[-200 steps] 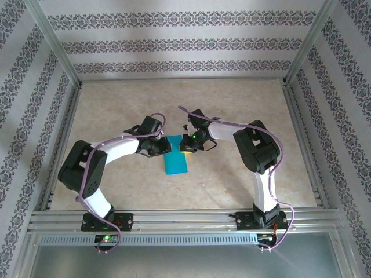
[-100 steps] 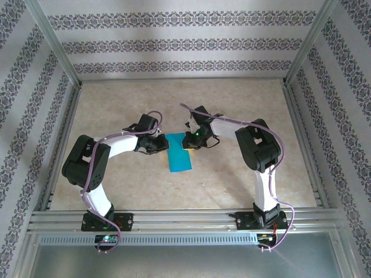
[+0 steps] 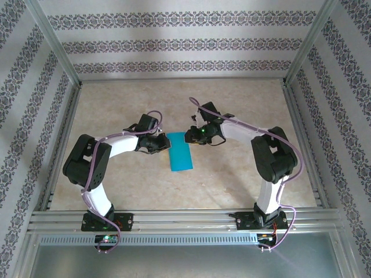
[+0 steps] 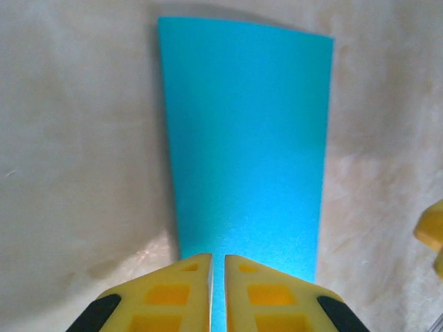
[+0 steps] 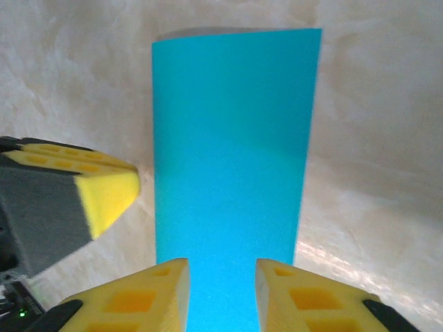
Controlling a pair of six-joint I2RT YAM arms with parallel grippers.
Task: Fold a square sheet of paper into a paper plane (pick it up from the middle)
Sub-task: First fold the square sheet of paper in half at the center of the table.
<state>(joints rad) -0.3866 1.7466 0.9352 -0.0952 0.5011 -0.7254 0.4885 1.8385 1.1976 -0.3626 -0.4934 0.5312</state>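
Item 1: square sheet of paper. Teal. It lies flat on the table at the centre of the top view as a narrow oblong, apparently doubled over along 1 centre fold. In both wrist views it runs from the lower centre to the upper centre of the frame. No diagonal creases show.

Item 2: left gripper. It sits at the paper's upper left edge in the top view. In the left wrist view its yellow fingers are drawn nearly together, a thin slit between them with teal showing through it. Whether they pinch the sheet or only rest on it cannot be told.

Item 3: right gripper. It sits at the paper's upper right corner in the top view. In the right wrist view its fingers stand apart with a clear gap over the paper, grasping nothing.

Item 4: step in hand, as a judgement. The first half-fold looks made and pressed. The nose folds are not yet done, so the task is at an early stage.

Item 5: next move, as a judgement. Either reopen the sheet along its crease or lift 1 corner at the short end and bring it to the centre line. 1 gripper must pin the paper while the other nips a single layer, since thin paper slides easily
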